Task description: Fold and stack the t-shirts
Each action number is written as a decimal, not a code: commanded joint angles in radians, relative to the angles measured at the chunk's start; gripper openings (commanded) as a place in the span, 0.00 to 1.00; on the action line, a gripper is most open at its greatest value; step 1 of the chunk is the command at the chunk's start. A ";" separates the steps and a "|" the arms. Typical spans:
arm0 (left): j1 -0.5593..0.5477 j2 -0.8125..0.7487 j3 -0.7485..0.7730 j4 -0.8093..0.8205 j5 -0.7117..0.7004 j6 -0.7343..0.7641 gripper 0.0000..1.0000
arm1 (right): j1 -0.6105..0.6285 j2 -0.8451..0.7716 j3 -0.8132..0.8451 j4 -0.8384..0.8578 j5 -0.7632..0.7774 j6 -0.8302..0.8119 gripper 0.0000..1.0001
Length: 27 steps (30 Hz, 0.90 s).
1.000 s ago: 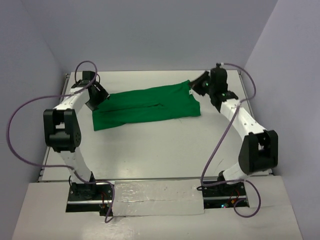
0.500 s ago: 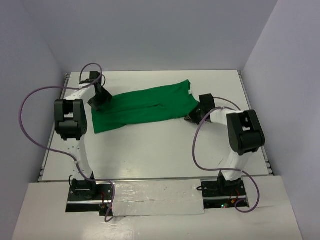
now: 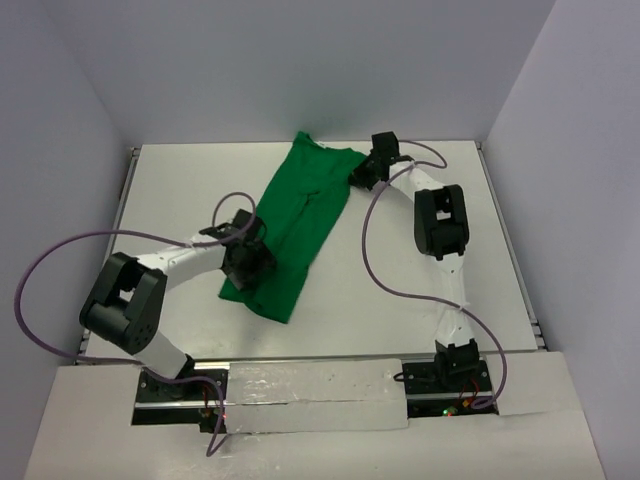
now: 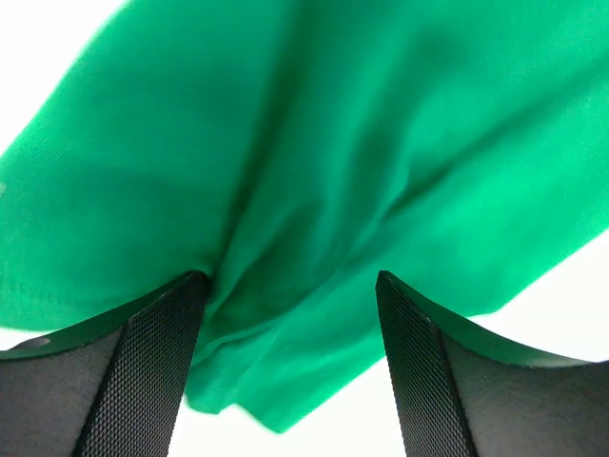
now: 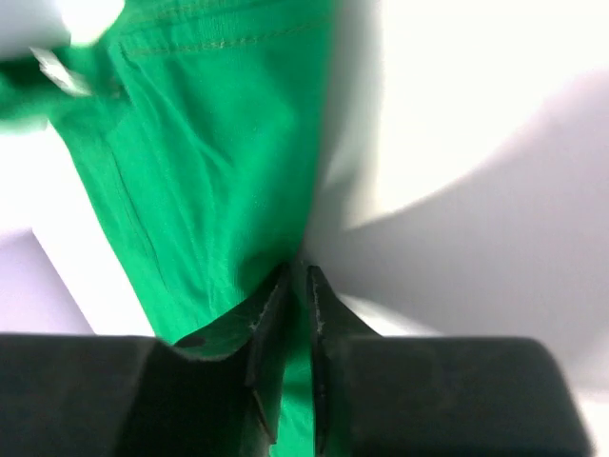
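Note:
The green t-shirt (image 3: pixel 305 215) lies in a long, folded band running diagonally from the back middle of the table toward the front left. My left gripper (image 3: pixel 252 268) is at its near left end. In the left wrist view its jaws are wide open (image 4: pixel 290 281) with rumpled green cloth (image 4: pixel 314 143) lying between and beyond them. My right gripper (image 3: pixel 360 175) is at the shirt's far right edge. In the right wrist view it (image 5: pixel 297 271) is pinched shut on a fold of the green cloth (image 5: pixel 209 162). A small white blur (image 5: pixel 52 69) shows at the cloth's far corner.
The white table (image 3: pixel 420 290) is walled at the back and both sides. Purple cables loop from both arms over the table, one (image 3: pixel 370 250) lying across the right middle. The arm bases stand on the taped near edge (image 3: pixel 310 395).
The shirt lay sideways along the back; now it runs diagonally, its left end swung toward the front. My left gripper came forward to the middle, and my right gripper moved to the back.

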 commanded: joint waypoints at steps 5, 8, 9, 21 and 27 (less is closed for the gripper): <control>-0.228 -0.025 0.104 -0.154 0.054 -0.208 0.83 | -0.021 -0.100 -0.007 -0.092 0.005 -0.082 0.31; -0.233 -0.083 0.170 -0.262 -0.029 -0.157 0.83 | -0.046 -0.317 -0.254 -0.002 0.021 -0.108 0.45; -0.233 -0.109 0.188 -0.291 -0.056 -0.142 0.83 | -0.056 -0.399 -0.333 0.013 0.020 -0.119 0.53; -0.057 -0.343 0.134 -0.279 -0.230 0.086 0.83 | 0.218 -0.987 -1.176 0.241 -0.028 -0.114 0.66; 0.050 -0.437 0.105 -0.244 -0.184 0.158 0.83 | 0.413 -1.049 -1.410 0.406 -0.049 -0.004 0.70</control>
